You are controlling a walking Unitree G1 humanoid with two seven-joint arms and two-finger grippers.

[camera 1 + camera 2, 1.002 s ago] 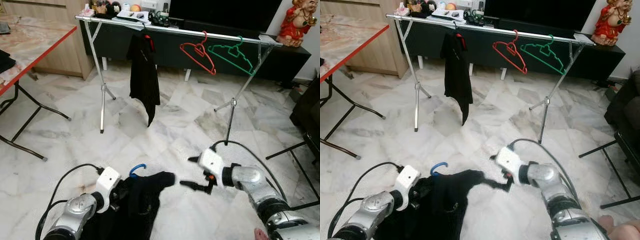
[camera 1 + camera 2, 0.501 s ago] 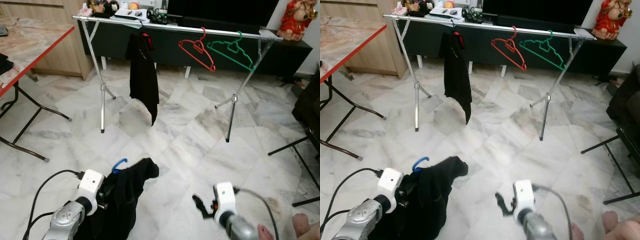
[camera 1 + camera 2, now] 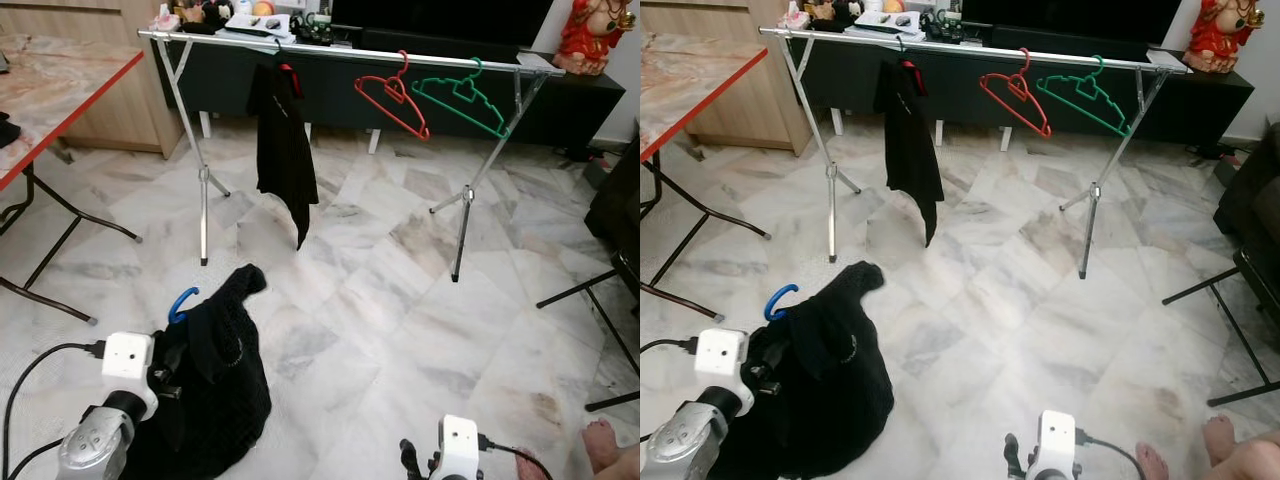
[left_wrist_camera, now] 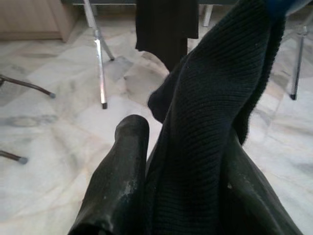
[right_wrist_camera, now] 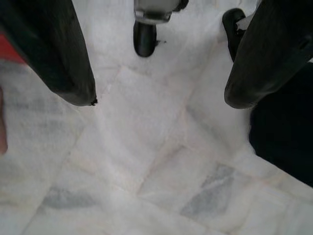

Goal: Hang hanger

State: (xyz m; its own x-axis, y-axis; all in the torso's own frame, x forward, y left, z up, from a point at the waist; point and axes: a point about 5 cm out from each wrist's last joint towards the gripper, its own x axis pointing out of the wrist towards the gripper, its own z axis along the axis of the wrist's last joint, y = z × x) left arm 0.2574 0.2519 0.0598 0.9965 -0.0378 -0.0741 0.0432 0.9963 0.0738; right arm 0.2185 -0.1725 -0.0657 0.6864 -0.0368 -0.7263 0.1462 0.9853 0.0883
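The left gripper point(image 3: 165, 365), low at the robot's left, is apparently clamped on a blue hanger point(image 3: 182, 302) draped with a black garment point(image 3: 215, 385), well short of the drying rack point(image 3: 330, 55), while the right gripper point(image 5: 159, 63) hangs spread above the marble floor point(image 3: 400, 300).

Left arm point(image 3: 95, 445) is silver and rounded, ending in a white boxy wrist block point(image 3: 127, 355) with a black cable point(image 3: 40, 365) looping off it; right wrist block point(image 3: 458, 447) is white too; black fingers point(image 5: 56, 46), long and matte.
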